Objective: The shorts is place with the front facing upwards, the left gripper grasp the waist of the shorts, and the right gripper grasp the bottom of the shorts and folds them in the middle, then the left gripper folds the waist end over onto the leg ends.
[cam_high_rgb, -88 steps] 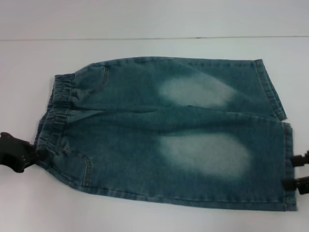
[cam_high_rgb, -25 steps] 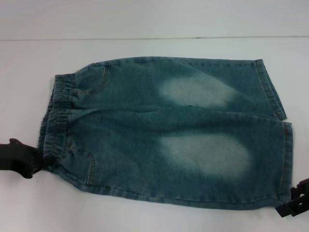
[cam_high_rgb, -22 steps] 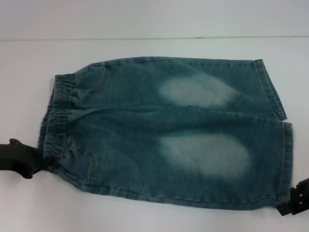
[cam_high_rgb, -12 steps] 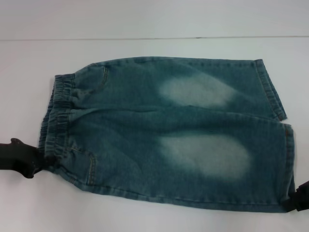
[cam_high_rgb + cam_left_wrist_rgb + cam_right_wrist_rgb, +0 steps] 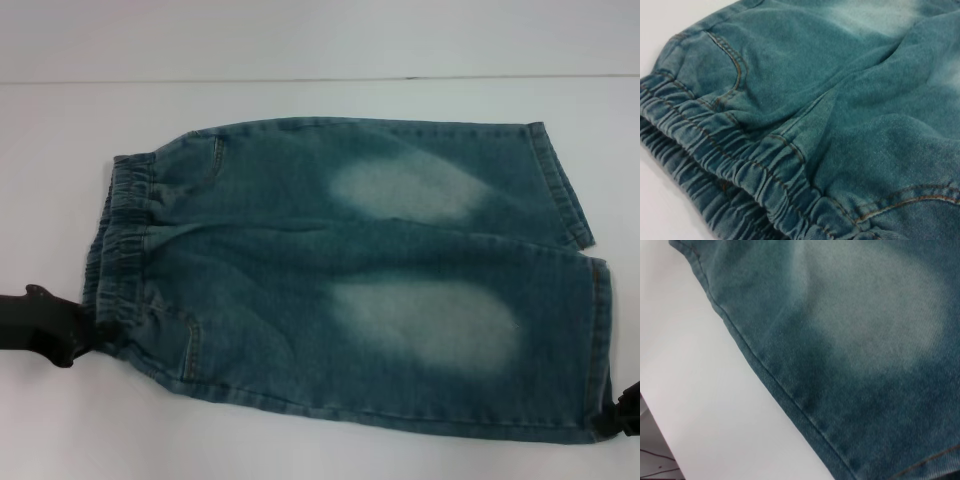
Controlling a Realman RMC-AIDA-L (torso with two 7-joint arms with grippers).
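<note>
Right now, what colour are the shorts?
Teal-blue denim shorts with two pale faded patches on the legs; head view shows it best.

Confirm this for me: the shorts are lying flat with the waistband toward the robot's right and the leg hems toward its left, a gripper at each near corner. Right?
Not quite. In the head view the shorts lie flat, but the elastic waistband is toward the robot's left and the leg hems toward its right. The left gripper is at the near waist corner and the right gripper at the near hem corner.
</note>
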